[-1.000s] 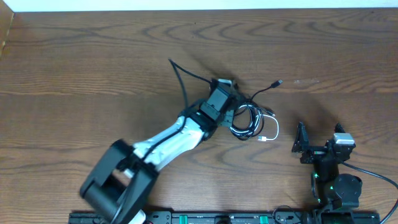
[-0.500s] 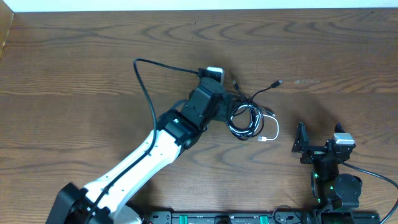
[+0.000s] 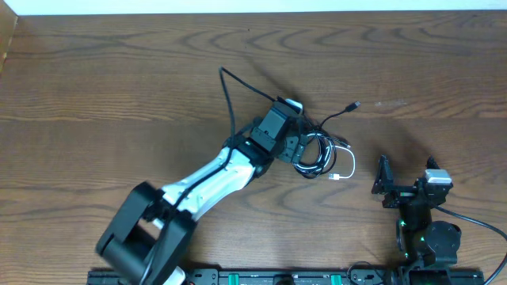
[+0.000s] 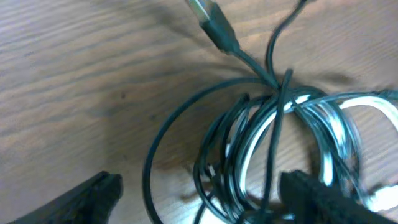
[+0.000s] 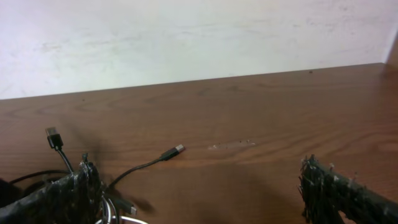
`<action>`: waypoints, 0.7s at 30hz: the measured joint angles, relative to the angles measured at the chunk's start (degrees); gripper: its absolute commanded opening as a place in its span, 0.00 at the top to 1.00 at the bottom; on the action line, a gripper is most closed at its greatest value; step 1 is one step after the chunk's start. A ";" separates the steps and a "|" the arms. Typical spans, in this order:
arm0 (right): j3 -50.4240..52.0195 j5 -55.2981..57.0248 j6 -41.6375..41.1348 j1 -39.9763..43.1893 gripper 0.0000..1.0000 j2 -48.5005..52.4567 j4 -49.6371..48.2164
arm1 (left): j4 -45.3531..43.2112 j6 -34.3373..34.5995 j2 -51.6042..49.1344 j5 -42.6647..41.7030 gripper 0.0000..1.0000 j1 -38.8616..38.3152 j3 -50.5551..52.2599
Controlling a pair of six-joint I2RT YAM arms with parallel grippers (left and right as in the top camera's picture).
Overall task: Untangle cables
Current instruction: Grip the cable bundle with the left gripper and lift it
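I had the left gripper [image 4: 205, 200] low over the tangle, its fingers [image 4: 93, 196] spread wide, one on either side of the coil. Neither was pinching a strand, as far as the wrist view showed. The cables [image 3: 320, 153] lay in a knotted bundle on the wooden table [image 3: 119, 79], a little right of centre, just past the tip of the left arm. Black loops and the white cable [image 4: 348, 102] were wound together in one coil, with the white loop bulging out on the side toward the right arm. One black lead ran out of the knot toward the far edge and ended in a small plug [image 3: 355, 104]. In the left wrist view another plug [image 4: 214, 25] lay flat on the wood, just beyond the coil.

The right gripper [image 3: 383, 184] sat near the front right of the table, well apart from the bundle. Its fingers [image 5: 345, 196] were spread as well, with nothing between them.
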State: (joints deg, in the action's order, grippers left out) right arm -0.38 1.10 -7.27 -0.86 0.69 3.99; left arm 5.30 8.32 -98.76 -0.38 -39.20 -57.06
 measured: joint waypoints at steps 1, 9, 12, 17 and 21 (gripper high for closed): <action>0.00 0.00 0.00 0.00 0.01 0.00 -0.02 | -0.63 -0.87 -0.90 0.02 0.17 0.00 0.00; 0.00 0.00 0.00 0.00 0.01 0.00 0.00 | -3.28 -3.26 -4.76 0.79 0.17 0.00 0.00; 0.00 0.00 0.00 0.00 0.01 0.00 0.00 | -3.58 -3.72 -4.85 0.92 0.17 0.00 0.00; 0.00 0.00 0.00 0.00 0.01 0.00 0.00 | -3.87 -3.85 -4.85 5.49 0.17 0.00 0.00; 0.00 0.00 0.00 0.00 0.01 0.00 -0.02 | -4.28 -3.80 -4.85 9.49 0.17 0.00 0.00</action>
State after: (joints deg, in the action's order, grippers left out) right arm -0.38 1.10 -7.27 -0.86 0.69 3.97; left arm 1.02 4.51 -103.61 9.10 -39.20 -57.06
